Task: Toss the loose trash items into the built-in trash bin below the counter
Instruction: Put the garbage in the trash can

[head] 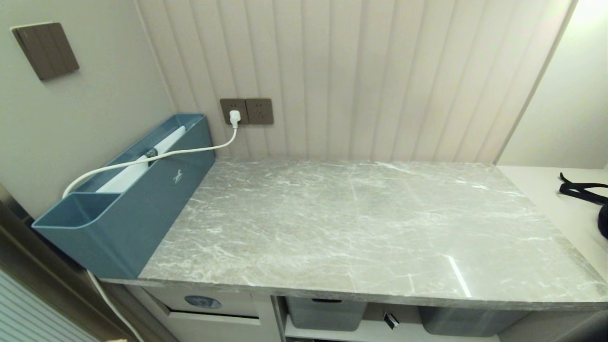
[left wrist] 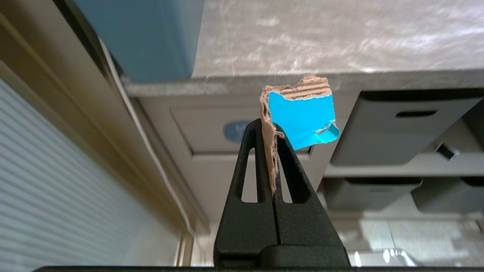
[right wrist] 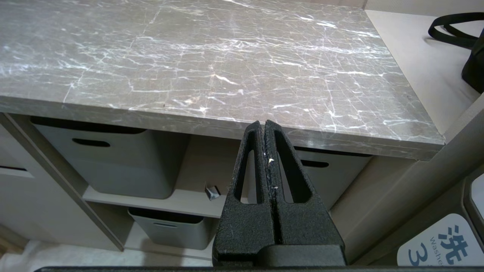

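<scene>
My left gripper (left wrist: 268, 126) is shut on a torn scrap of trash (left wrist: 302, 117), teal on one face with brown corrugated edges. It hangs below the grey marble counter (left wrist: 321, 34), in front of the beige bin flap with its blue oval sticker (left wrist: 233, 131). The flap also shows at the bottom of the head view (head: 203, 301). A small torn black piece with white edges (right wrist: 212, 192) lies on the shelf between the grey tubs. My right gripper (right wrist: 264, 124) is shut on a thin dark scrap, held before the counter's front edge (right wrist: 211, 128). Neither arm shows in the head view.
A blue organiser box (head: 128, 199) with a white cable (head: 190, 151) stands on the counter's left end. Grey handled tubs (right wrist: 109, 162) fill the shelves under the counter. A black strap (head: 577, 190) lies on the white surface to the right.
</scene>
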